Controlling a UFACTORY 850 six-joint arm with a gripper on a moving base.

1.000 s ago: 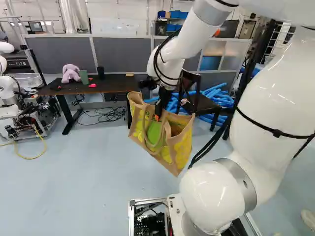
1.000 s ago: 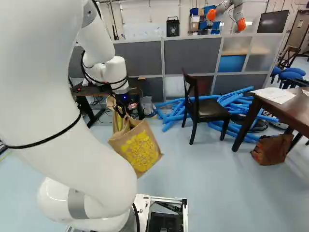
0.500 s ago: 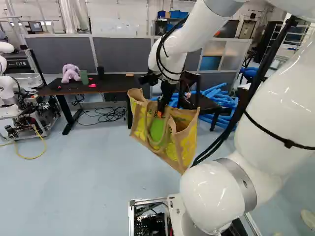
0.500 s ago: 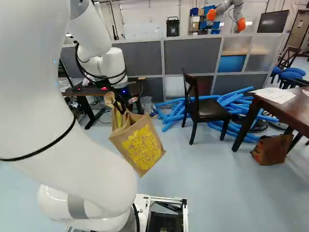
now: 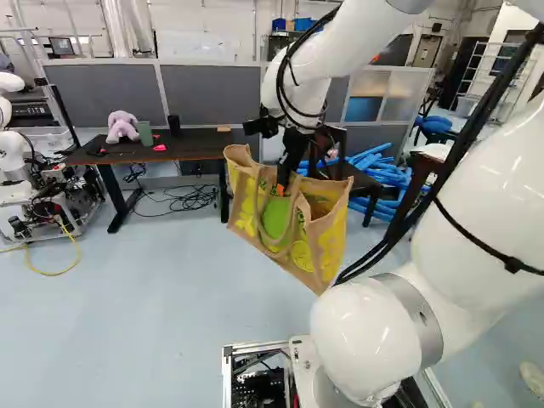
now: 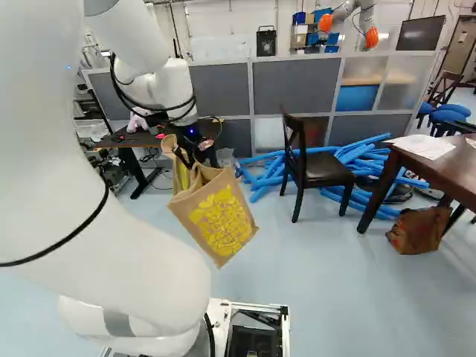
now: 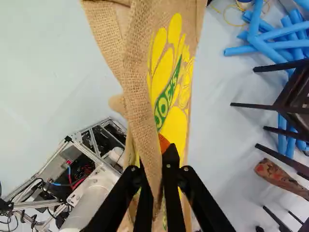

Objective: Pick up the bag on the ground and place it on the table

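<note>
In the left base view my gripper [image 5: 280,187] points down at the bag's near side. The tan bag [image 5: 330,249], with yellow prints and a green patch, hangs tilted from it above the floor. The right base view shows the bag's [image 6: 223,222] printed end. In the wrist view my gripper [image 7: 154,166] is shut on a fold of burlap, one black finger on each side, and the bag [image 7: 136,77] stretches ahead of them. A brown table [image 6: 455,169] with papers stands at the right of the right base view; a long dark table [image 5: 194,146] is farther back.
A dark chair [image 6: 327,168] stands between the bag and the brown table, with blue foam tubes [image 6: 264,177] behind it. A brown bag [image 6: 420,230] is on the floor by that table. A plush toy [image 5: 121,127] sits on the dark table. Another robot [image 5: 15,157] is at far left.
The arm has shifted, carrying the held bag slightly up and right in the left base view and a little right in the right base view. The base has stayed put.
</note>
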